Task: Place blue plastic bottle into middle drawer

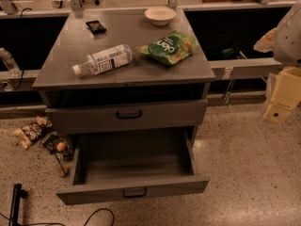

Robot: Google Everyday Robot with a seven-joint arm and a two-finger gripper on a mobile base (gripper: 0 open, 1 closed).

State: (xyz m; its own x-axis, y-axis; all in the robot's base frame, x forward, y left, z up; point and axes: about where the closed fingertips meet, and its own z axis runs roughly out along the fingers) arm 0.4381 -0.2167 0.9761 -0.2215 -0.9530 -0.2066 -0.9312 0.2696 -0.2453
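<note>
One camera, high and fairly near, looks down on the cabinet's surface (122, 32); tool (281, 95) at 3 o'clock.

Only the end of the arm (288, 34) shows, a pale grey-white link coming in at the upper right edge of the view, blurred and cut off by the frame. Below it hangs the claw (282, 98), cream-yellow and blocky, pointing down and slightly leftward, free in the air.
</note>
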